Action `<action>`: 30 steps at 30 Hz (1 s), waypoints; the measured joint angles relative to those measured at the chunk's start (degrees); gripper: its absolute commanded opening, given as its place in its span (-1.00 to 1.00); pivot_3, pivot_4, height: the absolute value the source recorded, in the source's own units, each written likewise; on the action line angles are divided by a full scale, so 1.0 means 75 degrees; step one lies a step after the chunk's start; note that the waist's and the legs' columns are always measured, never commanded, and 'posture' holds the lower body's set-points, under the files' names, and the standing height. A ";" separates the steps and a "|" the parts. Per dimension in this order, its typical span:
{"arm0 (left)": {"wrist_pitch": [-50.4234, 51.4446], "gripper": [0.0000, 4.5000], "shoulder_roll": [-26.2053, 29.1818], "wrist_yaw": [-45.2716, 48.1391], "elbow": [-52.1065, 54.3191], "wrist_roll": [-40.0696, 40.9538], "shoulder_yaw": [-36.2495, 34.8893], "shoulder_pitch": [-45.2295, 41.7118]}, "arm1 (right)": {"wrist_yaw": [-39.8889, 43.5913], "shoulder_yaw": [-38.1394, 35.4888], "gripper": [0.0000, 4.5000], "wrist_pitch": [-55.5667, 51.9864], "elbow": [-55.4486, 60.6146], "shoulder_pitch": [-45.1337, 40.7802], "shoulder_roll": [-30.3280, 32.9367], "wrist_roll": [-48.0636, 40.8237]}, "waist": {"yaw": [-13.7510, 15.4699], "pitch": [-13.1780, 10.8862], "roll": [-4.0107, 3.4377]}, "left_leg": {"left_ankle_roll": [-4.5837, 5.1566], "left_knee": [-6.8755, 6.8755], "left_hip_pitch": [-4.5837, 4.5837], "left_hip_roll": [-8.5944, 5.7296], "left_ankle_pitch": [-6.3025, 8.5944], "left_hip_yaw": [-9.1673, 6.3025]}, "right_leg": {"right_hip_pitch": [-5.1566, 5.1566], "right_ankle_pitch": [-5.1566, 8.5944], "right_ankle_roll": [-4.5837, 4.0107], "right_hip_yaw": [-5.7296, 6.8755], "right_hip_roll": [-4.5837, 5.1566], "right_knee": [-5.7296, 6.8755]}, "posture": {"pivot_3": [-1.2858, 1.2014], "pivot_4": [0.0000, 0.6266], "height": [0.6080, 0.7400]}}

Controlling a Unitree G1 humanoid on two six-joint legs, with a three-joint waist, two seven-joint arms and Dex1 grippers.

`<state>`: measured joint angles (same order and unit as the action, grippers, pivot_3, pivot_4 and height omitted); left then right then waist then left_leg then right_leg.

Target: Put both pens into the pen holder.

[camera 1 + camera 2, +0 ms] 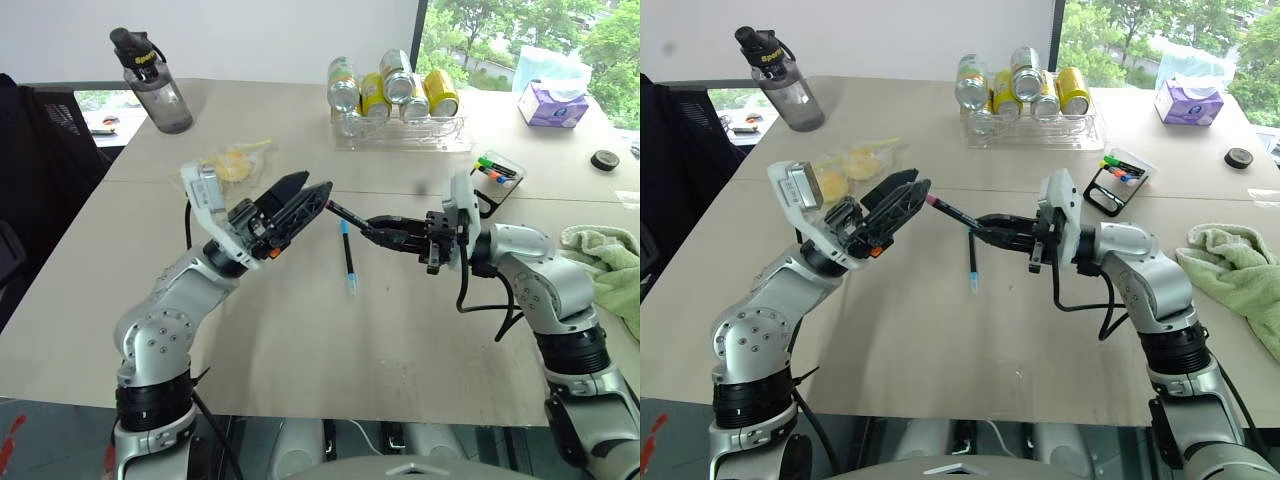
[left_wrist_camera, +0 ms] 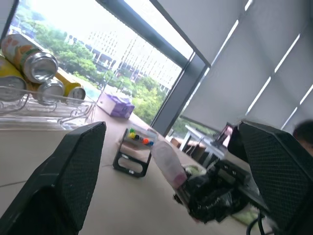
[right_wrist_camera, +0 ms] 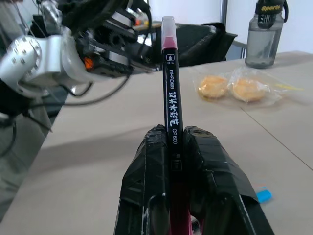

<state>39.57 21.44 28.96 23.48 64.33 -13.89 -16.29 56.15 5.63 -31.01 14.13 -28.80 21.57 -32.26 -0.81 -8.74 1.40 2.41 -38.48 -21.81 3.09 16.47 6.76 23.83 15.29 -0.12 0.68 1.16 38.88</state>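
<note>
My right gripper (image 1: 370, 229) is shut on the pink-capped pen (image 1: 955, 215) and holds it about level above the table, its pink end toward my left gripper (image 1: 919, 182). In the right wrist view the black pen (image 3: 171, 98) rises from between the closed fingers. My left gripper is open, and its fingers (image 2: 68, 181) are close to the pink cap (image 2: 168, 164), which is not between them. The blue-capped pen (image 1: 347, 256) lies flat on the table below both grippers. The pen holder (image 1: 1104, 191), a small clear box in a black slanted frame, stands at the right, behind my right arm.
Coloured markers stand in the holder's clear box. A clear tray of cans (image 1: 400, 132) stands at the back, with a water bottle (image 1: 155, 82) at back left and a snack bag (image 1: 236, 162) beyond my left gripper. A tissue box (image 1: 552, 104), tape roll (image 1: 603, 159) and green towel (image 1: 612, 262) lie on the right.
</note>
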 measured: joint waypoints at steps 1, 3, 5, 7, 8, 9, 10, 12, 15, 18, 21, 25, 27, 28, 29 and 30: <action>0.0005 1.00 -0.0013 0.0018 -0.0005 -0.0007 0.0095 0.0005 | -0.0063 0.0005 -1.00 -0.0031 0.0066 -0.0001 -0.0028 -0.0044 | 0.0003 0.0000 0.0000 | 0.0000 0.0000 -0.0002 0.0000 0.0000 -0.0002 | 0.0000 0.0000 0.0000 0.0003 0.0000 -0.0001 | 0.03 -0.52 0.98; 0.0009 1.00 -0.0050 0.0118 -0.0006 0.0002 0.0229 0.0038 | -0.0212 0.0008 -1.00 -0.0168 0.0198 -0.0057 -0.0080 -0.0172 | 0.0003 0.0000 0.0000 | 0.0000 0.0000 -0.0002 -0.0001 0.0000 -0.0002 | 0.0000 0.0000 0.0000 0.0004 0.0000 -0.0002 | 0.03 -0.52 0.98; 0.0009 0.89 -0.0049 0.0129 -0.0006 0.0015 0.0237 0.0038 | -0.0238 0.0008 -1.00 -0.0186 0.0217 -0.0059 -0.0081 -0.0193 | 0.0005 0.0000 0.0000 | 0.0000 -0.0001 -0.0001 -0.0001 0.0000 -0.0002 | -0.0002 0.0000 0.0000 0.0004 0.0000 -0.0002 | 0.03 -0.52 0.98; 0.0003 0.68 -0.0054 0.0174 -0.0006 0.0077 0.0251 0.0034 | -0.0324 0.0009 -1.00 -0.0224 0.0227 -0.0059 -0.0088 -0.0240 | 0.0005 0.0000 0.0000 | 0.0000 -0.0001 -0.0001 -0.0002 0.0000 -0.0003 | -0.0002 0.0000 0.0000 0.0004 0.0000 -0.0002 | 0.03 -0.52 0.98; 0.0002 0.50 -0.0056 0.0182 -0.0006 0.0081 0.0253 0.0029 | -0.0339 0.0009 -1.00 -0.0224 0.0227 -0.0059 -0.0087 -0.0241 | 0.0004 0.0000 0.0000 | 0.0000 -0.0001 -0.0001 -0.0002 0.0000 -0.0003 | -0.0002 0.0000 0.0000 0.0004 0.0000 -0.0002 | 0.03 -0.52 0.98; -0.0004 0.33 -0.0062 0.0206 -0.0010 0.0100 0.0252 0.0011 | -0.0354 0.0010 -1.00 -0.0224 0.0226 -0.0060 -0.0086 -0.0244 | 0.0004 0.0000 0.0000 | 0.0000 -0.0001 -0.0001 -0.0002 0.0000 -0.0004 | -0.0002 0.0000 0.0000 0.0004 -0.0001 -0.0002 | 0.03 -0.52 0.98; -0.0007 0.13 -0.0065 0.0241 -0.0016 0.0129 0.0252 -0.0011 | -0.0358 0.0012 -1.00 -0.0225 0.0226 -0.0061 -0.0086 -0.0250 | 0.0005 0.0000 0.0000 | 0.0000 -0.0001 -0.0002 -0.0002 0.0000 -0.0004 | -0.0002 0.0000 0.0000 0.0005 -0.0001 -0.0002 | 0.03 -0.52 0.98; -0.0013 -0.18 -0.0065 0.0297 -0.0016 0.0155 0.0252 -0.0079 | -0.0363 0.0018 -1.00 -0.0227 0.0225 -0.0070 -0.0086 -0.0268 | 0.0003 0.0000 0.0000 | 0.0000 -0.0001 -0.0001 -0.0003 0.0000 -0.0004 | -0.0003 0.0000 0.0000 0.0004 -0.0001 -0.0002 | 0.03 -0.52 0.98; -0.0014 -0.80 -0.0063 0.0350 -0.0022 0.0154 0.0255 -0.0086 | -0.0369 0.0018 -1.00 -0.0225 0.0221 -0.0078 -0.0070 -0.0267 | 0.0003 0.0000 0.0000 | 0.0000 -0.0001 -0.0001 -0.0003 0.0000 -0.0005 | -0.0002 0.0000 0.0000 0.0005 -0.0001 -0.0002 | 0.03 -0.52 0.98; -0.0018 -1.00 -0.0044 0.0547 -0.0070 0.0146 0.0325 -0.0135 | -0.0358 0.0095 -0.55 -0.0257 0.0194 -0.0124 0.0044 -0.0223 | 0.0005 0.0000 0.0000 | 0.0000 -0.0001 -0.0002 -0.0004 0.0000 -0.0006 | -0.0003 0.0001 0.0000 0.0005 -0.0001 -0.0003 | 0.03 -0.52 0.98; -0.0140 -1.00 0.0278 0.0877 -0.0259 -0.0326 0.0437 -0.0264 | -0.0338 0.0391 -0.01 -0.0955 0.0139 -0.0402 0.0529 -0.0161 | 0.0001 0.0000 0.0000 | 0.0000 -0.0001 0.0000 -0.0004 0.0000 -0.0005 | -0.0003 0.0001 -0.0002 0.0005 -0.0002 -0.0003 | 0.03 -0.52 0.98; -0.0356 -1.00 0.0784 0.1478 -0.0573 -0.1154 0.0802 -0.0477 | -0.0185 0.0873 0.66 -0.1181 0.0070 -0.0697 0.0930 0.0184 | 0.0005 -0.0001 -0.0001 | 0.0000 0.0001 -0.0002 -0.0005 0.0000 -0.0008 | -0.0002 0.0003 -0.0003 0.0009 -0.0006 -0.0006 | 0.03 -0.52 0.98; -0.0549 -1.00 0.1047 0.1874 -0.0808 -0.1657 0.1071 -0.0639 | -0.0157 0.1173 0.66 -0.1375 -0.0041 -0.0993 0.1168 0.0439 | 0.0003 -0.0001 -0.0001 | 0.0000 0.0000 -0.0004 -0.0005 0.0000 -0.0007 | -0.0002 0.0003 -0.0003 0.0009 -0.0006 -0.0008 | 0.03 -0.52 0.98; -0.0670 -1.00 0.1220 0.2097 -0.0926 -0.1943 0.1233 -0.0722 | -0.0159 0.1324 0.66 -0.1608 -0.0128 -0.1173 0.1304 0.0544 | 0.0001 -0.0002 -0.0001 | 0.0000 0.0000 -0.0004 -0.0005 0.0000 -0.0005 | -0.0001 0.0003 -0.0003 0.0008 -0.0005 -0.0008 | 0.03 -0.52 0.98; -0.0829 -1.00 0.1451 0.2380 -0.1066 -0.2316 0.1432 -0.0814 | -0.0182 0.1498 0.66 -0.1981 -0.0229 -0.1422 0.1458 0.0641 | 0.0002 -0.0002 -0.0001 | 0.0000 0.0000 -0.0005 -0.0005 0.0000 -0.0005 | 0.0000 0.0003 -0.0003 0.0009 -0.0005 -0.0010 | 0.03 -0.52 0.98; -0.0963 -1.00 0.1583 0.2578 -0.1179 -0.2591 0.1552 -0.0863 | -0.0228 0.1576 0.66 -0.2299 -0.0263 -0.1576 0.1498 0.0683 | -0.0001 -0.0002 -0.0001 | 0.0000 0.0002 -0.0004 -0.0005 0.0000 -0.0005 | 0.0000 0.0003 -0.0004 0.0009 -0.0004 -0.0009 | 0.03 -0.52 0.98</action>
<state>32.34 33.32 48.29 14.64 44.89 -2.25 -22.76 54.45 17.44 -48.26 12.16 -40.62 32.81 -27.14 -0.82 -8.76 1.39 2.41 -38.47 -21.84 3.06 16.47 6.72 23.83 15.32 -0.15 0.75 1.13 38.82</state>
